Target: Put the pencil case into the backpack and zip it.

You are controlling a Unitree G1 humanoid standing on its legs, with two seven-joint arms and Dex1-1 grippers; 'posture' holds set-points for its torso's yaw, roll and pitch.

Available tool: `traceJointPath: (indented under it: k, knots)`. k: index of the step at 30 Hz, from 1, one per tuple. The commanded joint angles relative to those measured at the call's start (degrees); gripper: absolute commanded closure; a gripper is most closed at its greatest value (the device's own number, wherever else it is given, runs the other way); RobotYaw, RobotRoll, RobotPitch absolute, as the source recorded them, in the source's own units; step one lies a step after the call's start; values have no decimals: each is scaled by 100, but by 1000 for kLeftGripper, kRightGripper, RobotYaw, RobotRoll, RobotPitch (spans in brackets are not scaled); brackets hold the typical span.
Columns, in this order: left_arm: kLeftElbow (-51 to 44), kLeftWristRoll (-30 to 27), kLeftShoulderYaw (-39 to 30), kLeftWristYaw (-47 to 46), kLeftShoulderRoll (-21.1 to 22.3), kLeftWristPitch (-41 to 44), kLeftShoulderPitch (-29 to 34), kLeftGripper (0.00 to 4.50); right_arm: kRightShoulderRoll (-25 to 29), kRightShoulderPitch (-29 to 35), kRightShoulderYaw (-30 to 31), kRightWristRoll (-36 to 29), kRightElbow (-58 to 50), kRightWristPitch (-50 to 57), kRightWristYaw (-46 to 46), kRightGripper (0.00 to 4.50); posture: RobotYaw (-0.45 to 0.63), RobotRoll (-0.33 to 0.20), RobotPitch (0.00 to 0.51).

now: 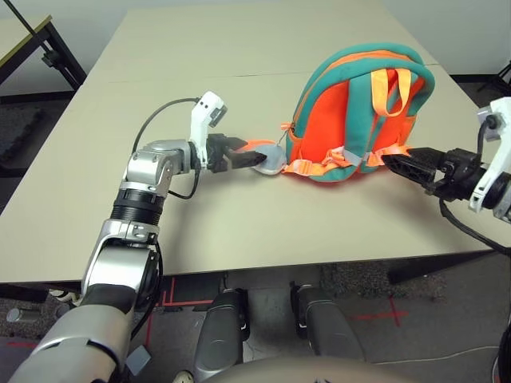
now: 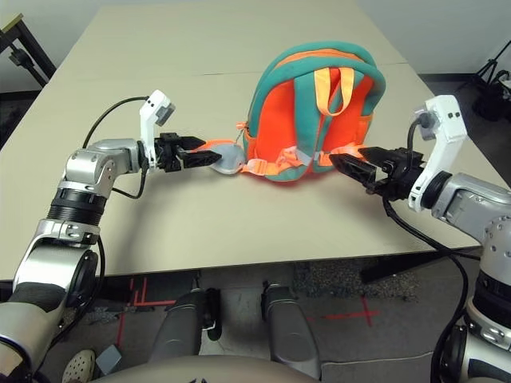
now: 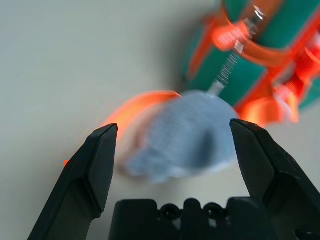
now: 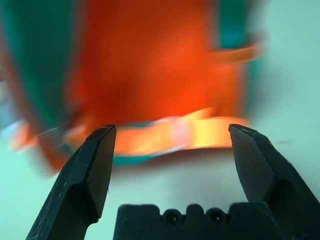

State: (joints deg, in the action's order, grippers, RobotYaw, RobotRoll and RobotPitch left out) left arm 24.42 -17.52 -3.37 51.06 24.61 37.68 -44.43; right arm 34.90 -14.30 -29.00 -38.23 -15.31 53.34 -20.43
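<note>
L eye view: backpack (image 1: 355, 112) upright on the table (image 1: 200, 231), orange w/ teal trim, carry loop (image 1: 390, 89) up top, webbing straps (image 1: 315, 167) low across it. Plush whale (image 1: 271, 158) on the table just beside it, on the robot's L side. L gripper (image 1: 254, 152) by the whale; R gripper (image 1: 391, 162) near the backpack's lower R side.

R eye view: same scene — both forearms reach in, one from each side.

L wrist view: L gripper's fingers (image 3: 95, 165) spread wide, nothing pinched — whale and an orange strap (image 3: 137, 107) past the tips, backpack beyond.

R wrist view: R gripper's fingers (image 4: 90, 170) also spread wide, nothing pinched; blurred backpack and webbing ahead of them.
</note>
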Motion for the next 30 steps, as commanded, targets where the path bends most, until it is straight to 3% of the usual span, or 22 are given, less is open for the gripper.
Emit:
traceJointPath:
  k: [1,8,15,30]
  knots:
    - [-66,-72,-380,-395,86,-241,280,0,-256,91,23,585,502,-956,264,54,-180,0,161]
    - [-37,-144,-1358,-1476,54,-1119,837,0,-774,-106,134,1176,1612,-2679,233,54,-129,0,167]
    - [-97,-122,-1854,-2263,-19,-1921,1167,0,-940,-455,306,1510,2587,-3906,58,54,-87,0,172]
    - [282,-72,-2338,-3391,107,-2969,1599,0,-1073,-969,542,1764,3604,-4865,62,54,-40,0,185]
